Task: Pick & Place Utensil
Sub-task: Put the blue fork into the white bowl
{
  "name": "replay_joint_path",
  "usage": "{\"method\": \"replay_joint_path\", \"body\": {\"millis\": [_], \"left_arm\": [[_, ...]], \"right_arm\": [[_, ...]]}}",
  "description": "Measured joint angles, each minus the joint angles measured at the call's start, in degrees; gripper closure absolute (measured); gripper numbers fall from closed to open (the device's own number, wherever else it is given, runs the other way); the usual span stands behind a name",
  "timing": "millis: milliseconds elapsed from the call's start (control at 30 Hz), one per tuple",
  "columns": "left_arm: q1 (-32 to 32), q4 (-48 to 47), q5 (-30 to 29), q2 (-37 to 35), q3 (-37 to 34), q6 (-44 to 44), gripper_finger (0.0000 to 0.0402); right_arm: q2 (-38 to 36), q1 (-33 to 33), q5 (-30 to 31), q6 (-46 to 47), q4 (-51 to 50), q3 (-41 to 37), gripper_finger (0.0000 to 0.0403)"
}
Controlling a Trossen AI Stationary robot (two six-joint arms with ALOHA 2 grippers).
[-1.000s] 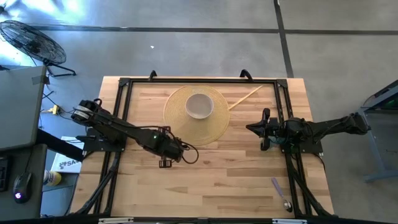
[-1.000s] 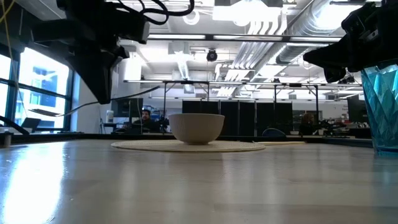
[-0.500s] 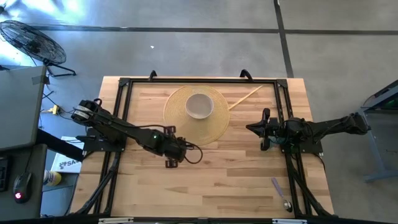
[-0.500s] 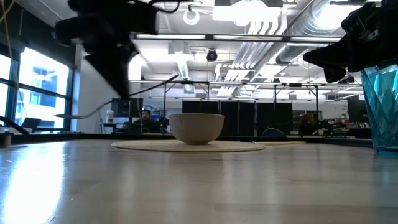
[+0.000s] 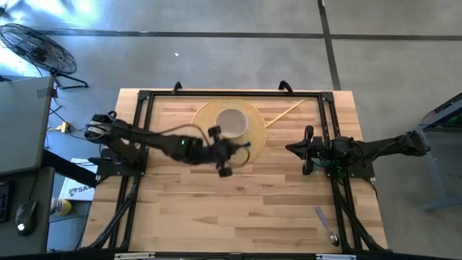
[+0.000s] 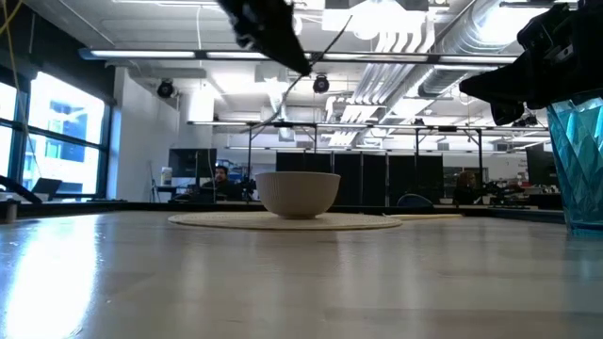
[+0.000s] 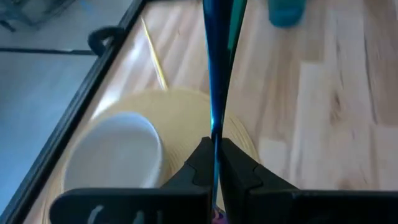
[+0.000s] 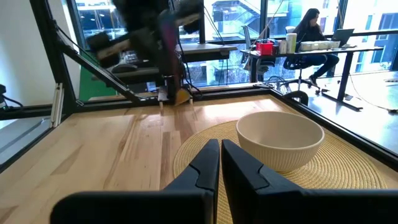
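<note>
Wooden surface [image 5: 253,209] carrying bowl [image 5: 231,121] on mat [image 5: 249,148]; left gripper [image 5: 225,167], fingers clamped on blue utensil [image 7: 214,62], now swinging from lower left toward bowl. Delivery nearing. Right gripper [image 5: 309,150] waiting, fingers together.

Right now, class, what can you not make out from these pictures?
- Utensil in the left gripper: left wrist view, seen edge-on, far end cut off by the picture's edge; its type is unclear.
- Left gripper, high view: motion-blurred.
- Blue cup: low view, cut off by the right edge.
- Spoon: high view, too small for detail.
</note>
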Motion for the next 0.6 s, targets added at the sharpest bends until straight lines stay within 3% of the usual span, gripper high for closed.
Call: {"method": "replay_joint_path", "body": {"millis": [300, 600], "left_arm": [[16.95, 7.20, 14.46, 1.72, 2.50, 8.14, 0.0399], [24.13, 10.69, 20.44, 8.40, 2.33, 10.73, 0.0399]], "right_arm": [[0.00, 0.01, 0.01, 0.00, -0.01, 0.00, 0.0391], [0.02, -0.01, 0.01, 0.00, 0.11, 0.00, 0.0391]]}}
